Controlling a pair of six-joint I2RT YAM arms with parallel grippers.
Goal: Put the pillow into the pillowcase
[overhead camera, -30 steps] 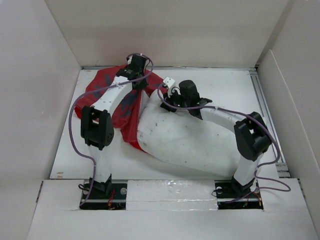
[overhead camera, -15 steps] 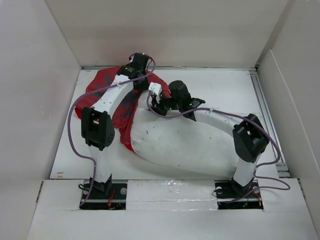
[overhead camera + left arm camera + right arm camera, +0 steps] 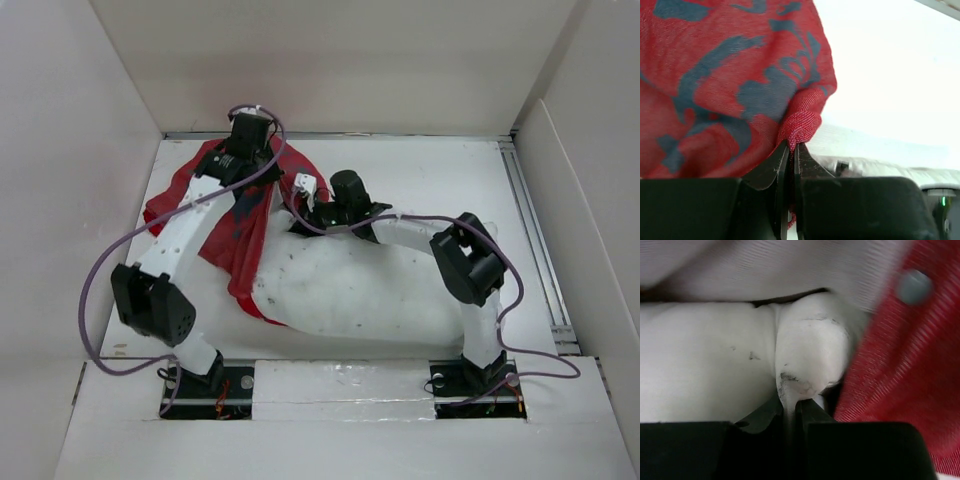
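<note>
Pinching a fold of the red pillowcase, the left gripper sits upper left in the top view — the right gripper, mid-frame, is clamped on a corner of the pillow.

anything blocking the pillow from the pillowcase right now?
Nothing visible. The pillow lies right against the red pillowcase, with no other object between them. The right gripper is pinching a pillow corner, the left gripper a fold of the case. Whether the case's mouth is open there isn't clear.

A white table sits boxed by pale panels, a metal rail along its right edge.
</note>
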